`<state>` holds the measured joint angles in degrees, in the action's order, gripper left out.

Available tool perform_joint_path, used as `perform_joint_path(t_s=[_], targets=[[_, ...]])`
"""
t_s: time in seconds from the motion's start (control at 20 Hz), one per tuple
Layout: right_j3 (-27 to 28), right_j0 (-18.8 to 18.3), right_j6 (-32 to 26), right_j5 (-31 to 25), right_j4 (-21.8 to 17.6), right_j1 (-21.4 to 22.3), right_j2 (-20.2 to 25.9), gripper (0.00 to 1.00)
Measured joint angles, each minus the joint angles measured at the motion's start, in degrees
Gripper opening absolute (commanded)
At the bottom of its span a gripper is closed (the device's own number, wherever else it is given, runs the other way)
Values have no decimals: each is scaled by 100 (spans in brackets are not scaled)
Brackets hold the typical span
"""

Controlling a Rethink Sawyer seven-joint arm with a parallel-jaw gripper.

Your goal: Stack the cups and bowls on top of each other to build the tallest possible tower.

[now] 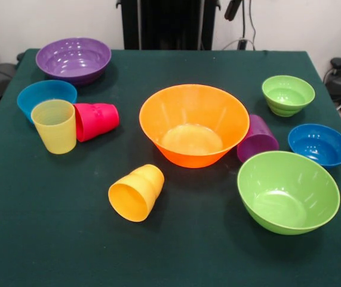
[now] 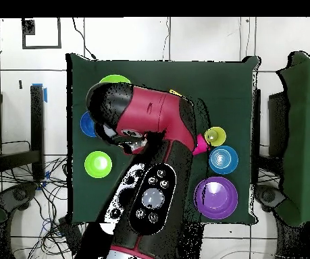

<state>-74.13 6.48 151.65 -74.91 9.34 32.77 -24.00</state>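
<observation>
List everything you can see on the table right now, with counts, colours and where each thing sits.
Large bowls: three; orange at centre, purple at far left, lime green at near right.
Small bowls: three; blue at left behind the cups, blue at right, lime green at far right.
Cups: four; pale yellow upright at left, red-pink on its side beside it, yellow-orange on its side near centre front, purple tipped beside the orange bowl.
Table: one, dark green cloth.
Robot arm: one, red and black, above the table in the overhead view; tool not seen.
</observation>
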Motion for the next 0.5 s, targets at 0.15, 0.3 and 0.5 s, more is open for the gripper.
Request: perform_joint_path(t_s=[0.15, 0.3, 0.5], targets=[[0, -2, 0, -31, -4, 20, -28, 100], [-1, -7, 0, -70, -5, 49, -51, 100], [25, -44, 0, -152, -7, 121, -74, 100]])
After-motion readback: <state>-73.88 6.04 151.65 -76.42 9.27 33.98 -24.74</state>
